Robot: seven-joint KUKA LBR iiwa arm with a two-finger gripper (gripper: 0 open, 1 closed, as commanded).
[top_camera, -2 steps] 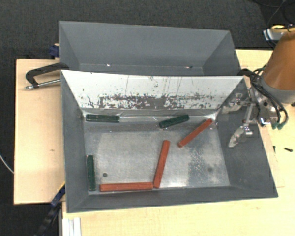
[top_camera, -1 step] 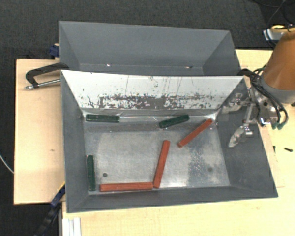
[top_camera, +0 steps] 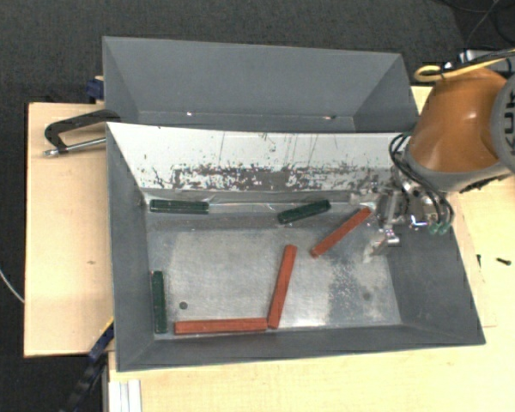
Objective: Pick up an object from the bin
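Grey metal bin (top_camera: 124, 239), wide and sloped-walled, scuffed dark along the foot of the back wall. Holds only a handful of loose sticks, spread well apart, not heaped.

Orange cover (top_camera: 455, 131) on the arm, bulking over the bin's right rim. Below it the gripper (top_camera: 383, 234), low in the right part of the bin, near the back. Cannot tell how it is set, apart or together; too much tangled metal and cable there to read it.

Nearest thing: a slanted red stick (top_camera: 339, 233), just left of the gripper. Long axis running from lower left up to upper right, upper end pointing at the gripper and just beside it. Touching or not, cannot tell; nothing seen clamped. Judged the likely pick, since the coming move turns on closing across that near end, squarely to the slant.

Farther left, a steeper red stick (top_camera: 281, 287) in the middle of the floor, its lower end meeting a flat red stick (top_camera: 221, 325) lying along the front wall.

Smaller: a dark green stick (top_camera: 304, 212) at the back wall, near the slanted red one; a second green stick (top_camera: 178, 205) along the back at left; a third green stick (top_camera: 158, 301) lengthwise against the left wall.

No brand, label or readable writing on any stick.
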